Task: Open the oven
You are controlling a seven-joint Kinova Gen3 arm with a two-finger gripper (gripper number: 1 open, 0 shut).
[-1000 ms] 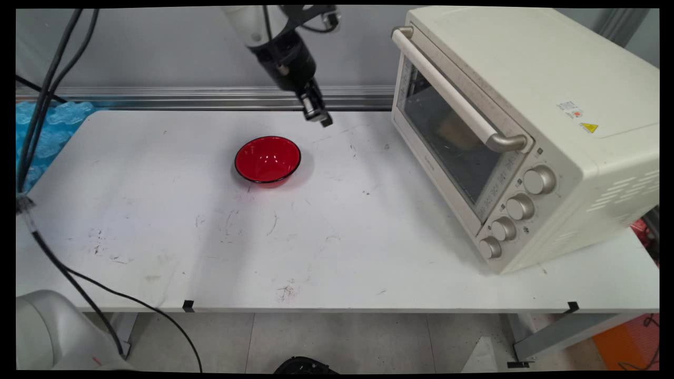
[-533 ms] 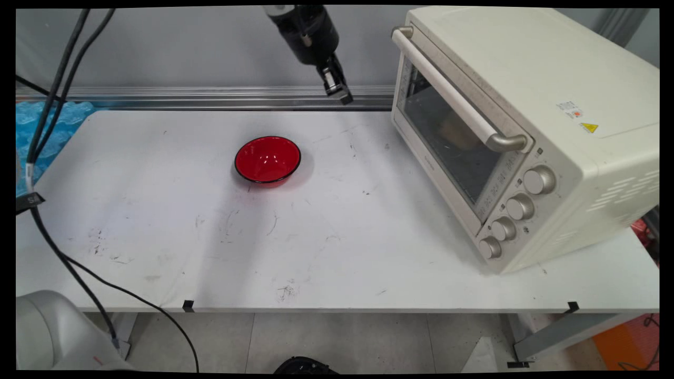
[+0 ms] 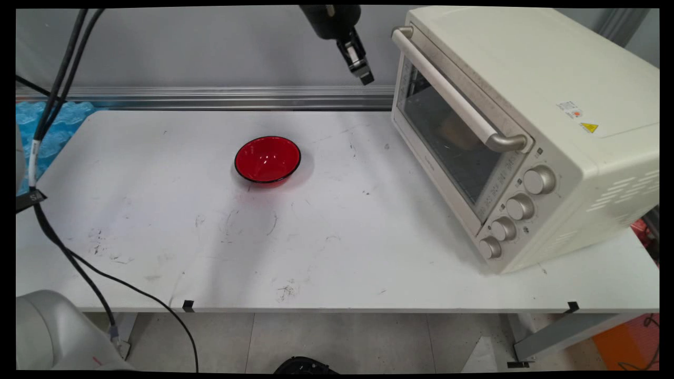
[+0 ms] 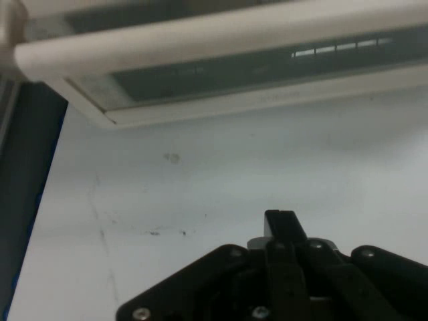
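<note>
My black gripper (image 3: 364, 75) hangs high near the top of the main view, just left of the upper end of the oven's handle (image 3: 453, 92), not touching it. Its fingers are shut together with nothing between them; in the hand view they show as one closed black tip (image 4: 281, 224). The cream toaster oven (image 3: 526, 126) stands at the table's right with its glass door closed; the hand view shows its handle (image 4: 200, 37) and door across the top. A red bowl (image 3: 267, 159) sits empty on the white table (image 3: 316, 237), well below and left of the gripper.
The oven has several knobs (image 3: 518, 206) at its near right corner. Black cables (image 3: 58, 158) hang down the left side. An aluminium rail (image 3: 210, 97) runs along the table's far edge, with blue bubble wrap (image 3: 47, 131) at the far left.
The gripper has risen and moved right, from above the table just beyond the bowl to beside the oven handle's upper end. Bowl and oven have not moved.
</note>
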